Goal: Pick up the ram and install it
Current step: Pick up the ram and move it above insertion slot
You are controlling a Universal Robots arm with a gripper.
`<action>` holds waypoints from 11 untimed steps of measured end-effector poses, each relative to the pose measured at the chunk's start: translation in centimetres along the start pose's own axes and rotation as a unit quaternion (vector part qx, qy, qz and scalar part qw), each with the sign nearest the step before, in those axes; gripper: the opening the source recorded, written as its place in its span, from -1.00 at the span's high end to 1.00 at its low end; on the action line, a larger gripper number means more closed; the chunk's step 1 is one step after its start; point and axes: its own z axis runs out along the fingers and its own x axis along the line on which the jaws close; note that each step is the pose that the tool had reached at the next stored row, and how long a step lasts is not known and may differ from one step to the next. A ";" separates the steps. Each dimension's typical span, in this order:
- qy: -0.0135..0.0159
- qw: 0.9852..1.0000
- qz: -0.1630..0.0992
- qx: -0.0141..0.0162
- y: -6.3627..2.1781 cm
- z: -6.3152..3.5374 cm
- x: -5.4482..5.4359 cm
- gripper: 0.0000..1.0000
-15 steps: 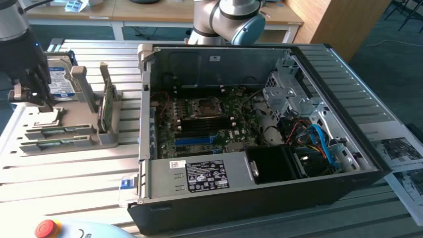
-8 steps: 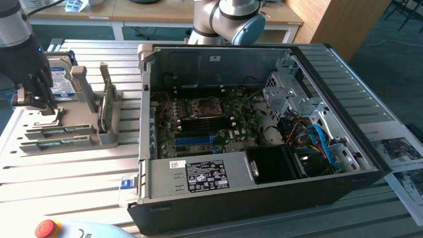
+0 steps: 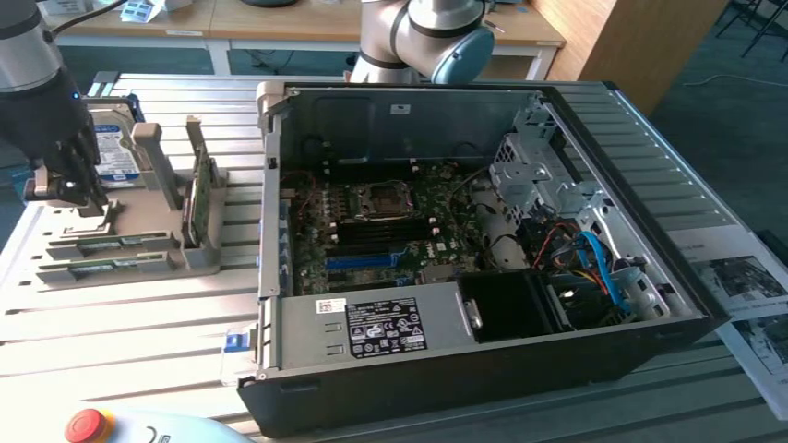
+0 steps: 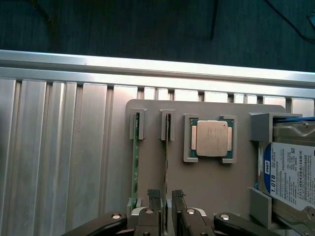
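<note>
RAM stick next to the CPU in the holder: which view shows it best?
Wrist view: the ram runs edge-on, full length, in its slot, lined up between the fingers of the open gripper. The exterior view shows the ram as a thin green strip in the grey holder.

A ribbed aluminium surface (image 3: 124, 323) of long parallel slats lies in uneven light. In the wrist view its edge rail (image 4: 157, 66) gleams almost white. Behind the surface stands a light wooden desk (image 3: 295, 23) on white legs (image 3: 220, 57). Toward the exterior view's right rises a wooden panel (image 3: 622, 46), a shade darker than the desk. The floor (image 3: 726, 65) beyond is dark blue-green carpet, and thin black cables (image 4: 213, 22) lie across it.
</note>
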 end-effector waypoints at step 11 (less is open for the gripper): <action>0.006 1.000 0.000 0.000 0.02 0.01 -0.1 0.53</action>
